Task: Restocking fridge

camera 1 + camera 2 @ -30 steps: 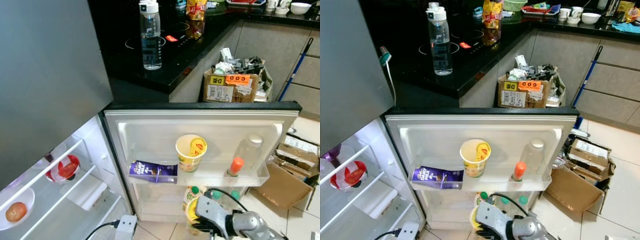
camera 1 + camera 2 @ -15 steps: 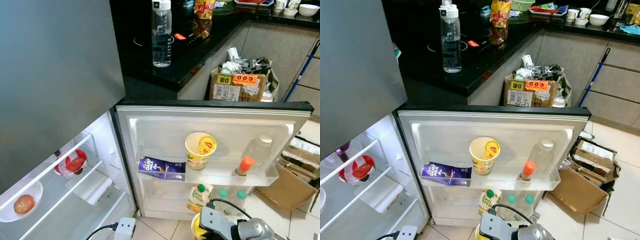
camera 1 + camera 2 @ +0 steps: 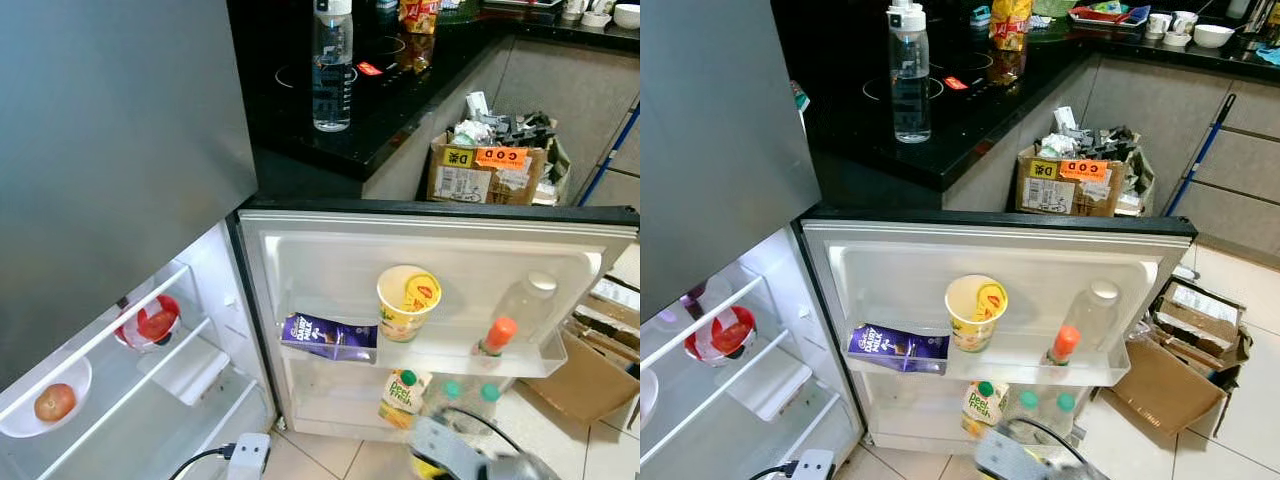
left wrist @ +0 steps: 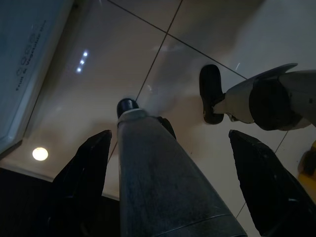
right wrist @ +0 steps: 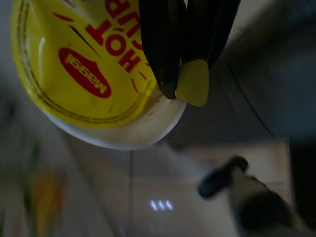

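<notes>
My right gripper (image 5: 180, 91) is shut on the lid tab of a yellow noodle cup (image 5: 74, 64), which hangs over the tiled floor. In the left eye view the right arm (image 3: 470, 460) is a blur below the open fridge door (image 3: 300, 250). The door's upper shelf holds a matching noodle cup (image 3: 408, 300), a purple chocolate pack (image 3: 328, 337) and a clear bottle with an orange cap (image 3: 500, 332). A juice carton (image 3: 400, 393) stands on the lower shelf. My left gripper (image 4: 168, 143) hangs toward the floor, open and empty.
Inside the fridge, a white bowl with a tomato (image 3: 48, 405) and a red bowl (image 3: 150, 323) sit on the shelves. A water bottle (image 3: 332, 65) stands on the black counter. A full cardboard box (image 3: 490, 170) and flattened cartons (image 3: 590, 370) lie beyond the door.
The camera has shifted, so the fridge sits further right in view. My right arm with the yellow cup has dropped lower in front of the door and is now blurred.
</notes>
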`<state>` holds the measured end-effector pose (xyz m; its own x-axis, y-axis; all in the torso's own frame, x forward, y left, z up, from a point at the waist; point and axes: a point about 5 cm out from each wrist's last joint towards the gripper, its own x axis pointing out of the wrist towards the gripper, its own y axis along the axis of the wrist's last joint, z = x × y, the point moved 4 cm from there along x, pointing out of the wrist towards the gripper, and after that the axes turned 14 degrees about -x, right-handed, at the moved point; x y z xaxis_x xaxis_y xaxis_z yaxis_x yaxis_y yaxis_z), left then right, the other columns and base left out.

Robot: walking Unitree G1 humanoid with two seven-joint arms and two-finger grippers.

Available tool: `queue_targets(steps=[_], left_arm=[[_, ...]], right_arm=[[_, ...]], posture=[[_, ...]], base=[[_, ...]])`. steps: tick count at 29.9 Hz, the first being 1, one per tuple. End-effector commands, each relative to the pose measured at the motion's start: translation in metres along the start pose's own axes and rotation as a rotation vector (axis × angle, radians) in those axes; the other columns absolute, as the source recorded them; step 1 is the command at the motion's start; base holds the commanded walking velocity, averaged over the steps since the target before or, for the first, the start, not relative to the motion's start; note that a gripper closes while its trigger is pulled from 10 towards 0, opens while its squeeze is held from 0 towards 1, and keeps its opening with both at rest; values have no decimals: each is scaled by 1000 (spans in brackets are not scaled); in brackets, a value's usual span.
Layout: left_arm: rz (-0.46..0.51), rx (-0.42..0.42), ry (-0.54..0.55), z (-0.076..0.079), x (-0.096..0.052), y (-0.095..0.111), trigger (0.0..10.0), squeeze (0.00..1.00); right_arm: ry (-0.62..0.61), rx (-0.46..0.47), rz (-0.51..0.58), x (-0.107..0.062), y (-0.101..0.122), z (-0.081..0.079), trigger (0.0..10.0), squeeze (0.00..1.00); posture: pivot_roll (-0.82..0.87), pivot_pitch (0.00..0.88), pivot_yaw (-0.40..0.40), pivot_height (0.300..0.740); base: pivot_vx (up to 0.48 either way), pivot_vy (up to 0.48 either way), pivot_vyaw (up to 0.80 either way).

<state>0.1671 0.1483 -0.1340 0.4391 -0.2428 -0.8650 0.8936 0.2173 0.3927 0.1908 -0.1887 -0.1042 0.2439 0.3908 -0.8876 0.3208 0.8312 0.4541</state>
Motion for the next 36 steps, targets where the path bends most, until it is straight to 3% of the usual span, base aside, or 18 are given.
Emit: queue_targets(steps=[1, 4, 5, 6, 12, 14, 16, 20, 27, 33, 34, 36], left_arm=[[-13, -10, 6, 1, 0, -4, 10000, 0], [-14, -11, 9, 0, 0, -5, 10000, 0], [-14, -11, 9, 0, 0, -5, 10000, 0], [-13, -11, 11, 0, 0, -5, 10000, 0], [-13, -11, 12, 0, 0, -5, 10000, 0], [-13, -8, 15, -1, 0, -4, 10000, 0], [-13, -8, 15, -1, 0, -4, 10000, 0], [-10, -2, 23, -4, -1, -2, 10000, 0], [-12, 10, 29, -6, -1, -1, 10000, 0], [-11, 17, 31, -7, -1, 0, 10000, 0], [-9, 24, 34, -7, -1, 1, 10000, 0], [-9, 27, 35, -7, -1, 1, 10000, 0]], right_arm=[[-46, 108, -30, -1, -13, -3, 10000, 0], [-101, 226, -79, -3, -31, -10, 10000, 0], [-101, 226, -79, -3, -31, -10, 10000, 0], [-150, 309, -114, -5, -43, -14, 10000, 0], [-197, 379, -141, -6, -53, -16, 10000, 0], [-276, 491, -198, -10, -69, -22, 10000, 0], [-276, 491, -198, -10, -69, -22, 10000, 0], [-336, 621, -269, -15, -90, -38, 10000, 0], [-343, 643, -271, -13, -90, -44, 10000, 0], [-359, 623, -215, -10, -80, -34, 10000, 0], [-372, 560, -164, -9, -67, -21, 10000, 0], [-377, 543, -150, -8, -64, -17, 10000, 0]], posture=[[-148, 0, -8, 740], [-148, 0, -8, 740], [-148, 0, -8, 740], [-148, 0, -7, 740], [-148, 0, -6, 740], [-146, 0, -3, 740], [-146, 0, -3, 740], [-145, 0, 2, 740], [-146, 0, 10, 740], [-146, 0, 10, 740], [-149, 0, 13, 740], [-149, 0, 13, 740]], base=[[0, 0, 0], [0, 0, 0], [0, 0, 0], [0, 0, 0], [0, 0, 0], [0, 0, 0], [0, 0, 0], [0, 0, -681], [0, 0, -788], [0, 0, -698], [0, 0, 0], [0, 0, 0]])
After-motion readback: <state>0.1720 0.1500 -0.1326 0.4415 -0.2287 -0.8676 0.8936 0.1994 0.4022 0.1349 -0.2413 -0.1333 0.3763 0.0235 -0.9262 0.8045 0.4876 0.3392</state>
